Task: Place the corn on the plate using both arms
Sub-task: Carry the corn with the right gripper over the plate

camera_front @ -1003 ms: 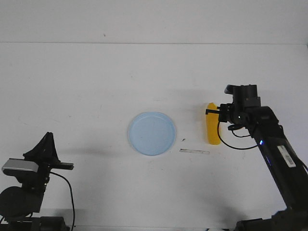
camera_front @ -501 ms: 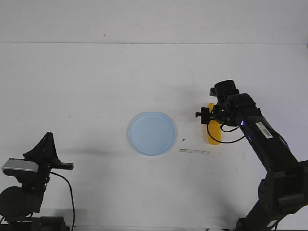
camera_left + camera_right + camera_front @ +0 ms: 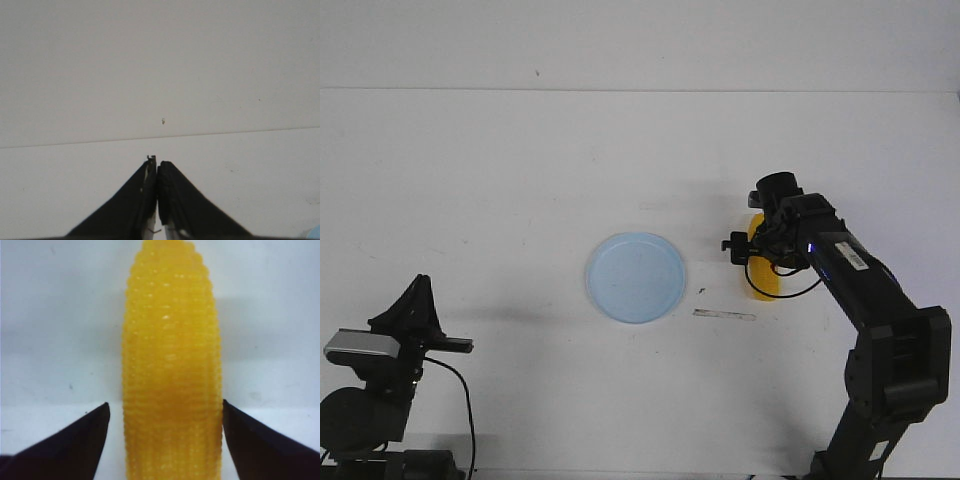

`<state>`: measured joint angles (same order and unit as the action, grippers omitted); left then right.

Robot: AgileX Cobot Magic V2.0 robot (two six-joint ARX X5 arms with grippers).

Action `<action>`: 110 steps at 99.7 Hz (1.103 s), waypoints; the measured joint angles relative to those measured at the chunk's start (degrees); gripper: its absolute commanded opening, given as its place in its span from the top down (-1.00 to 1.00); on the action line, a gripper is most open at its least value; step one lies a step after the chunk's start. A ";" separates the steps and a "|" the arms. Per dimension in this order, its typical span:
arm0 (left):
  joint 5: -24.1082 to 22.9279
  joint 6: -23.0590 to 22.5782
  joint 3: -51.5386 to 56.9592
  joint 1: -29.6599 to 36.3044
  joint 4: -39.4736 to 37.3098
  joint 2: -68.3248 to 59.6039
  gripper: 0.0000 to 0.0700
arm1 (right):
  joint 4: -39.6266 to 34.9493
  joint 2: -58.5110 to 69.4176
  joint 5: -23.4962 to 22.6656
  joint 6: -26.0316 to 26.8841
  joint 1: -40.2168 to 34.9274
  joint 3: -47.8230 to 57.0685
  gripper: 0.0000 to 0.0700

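Observation:
The yellow corn (image 3: 763,284) lies on the white table, to the right of the pale blue plate (image 3: 636,277). My right gripper (image 3: 759,250) is down over the corn's middle and hides part of it. In the right wrist view the corn (image 3: 172,365) fills the gap between the open fingers of the right gripper (image 3: 165,410); one tip seems to touch its side, the other stands a little off. My left gripper (image 3: 417,300) rests at the near left, far from both. In the left wrist view the left gripper (image 3: 157,163) is shut and empty. The plate is empty.
A thin grey strip (image 3: 724,315) and a small dark speck (image 3: 701,291) lie on the table between plate and corn. The table's far edge (image 3: 640,90) runs across the back. A sliver of the plate's rim (image 3: 315,233) shows in the left wrist view.
My right gripper has swung left and turned over the corn, and now straddles it. The corn, the plate and the left arm have not moved.

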<state>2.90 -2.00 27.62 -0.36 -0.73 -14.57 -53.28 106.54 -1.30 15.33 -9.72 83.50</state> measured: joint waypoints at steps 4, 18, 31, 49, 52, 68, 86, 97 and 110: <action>0.00 0.00 0.00 0.00 0.00 0.00 1.00 | 0.11 0.02 0.00 -0.02 0.00 0.02 0.03; 0.00 0.00 0.00 0.00 0.00 0.00 1.00 | 0.26 0.02 0.09 -0.04 0.00 0.02 0.03; 0.00 0.00 0.00 0.00 0.00 0.00 1.00 | 0.09 0.02 0.04 -0.09 0.00 0.35 0.04; 0.00 0.00 0.00 0.00 0.00 0.00 1.00 | -0.74 0.02 0.04 -0.11 -0.24 4.07 0.08; 0.00 0.00 -0.02 0.00 0.00 0.00 1.00 | -1.11 0.02 0.07 -0.11 -0.44 4.98 0.08; 0.00 0.00 0.00 0.00 0.00 0.00 1.00 | -2.62 0.02 -0.48 -0.13 -3.54 9.97 0.08; 0.00 0.00 0.00 0.00 0.00 0.00 1.00 | -2.05 -0.02 -6.80 -1.09 -10.86 11.65 0.08; 0.00 0.00 0.00 0.00 0.00 0.00 1.00 | -1.57 -0.02 -8.68 -1.70 -16.35 11.58 0.08; 0.00 0.00 0.00 0.00 0.00 0.00 1.00 | 1.07 0.79 -9.14 -2.54 -21.75 11.58 0.08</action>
<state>2.90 -2.00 27.62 -0.36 -0.73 -14.57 -52.21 107.33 -10.44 12.80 -31.46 95.09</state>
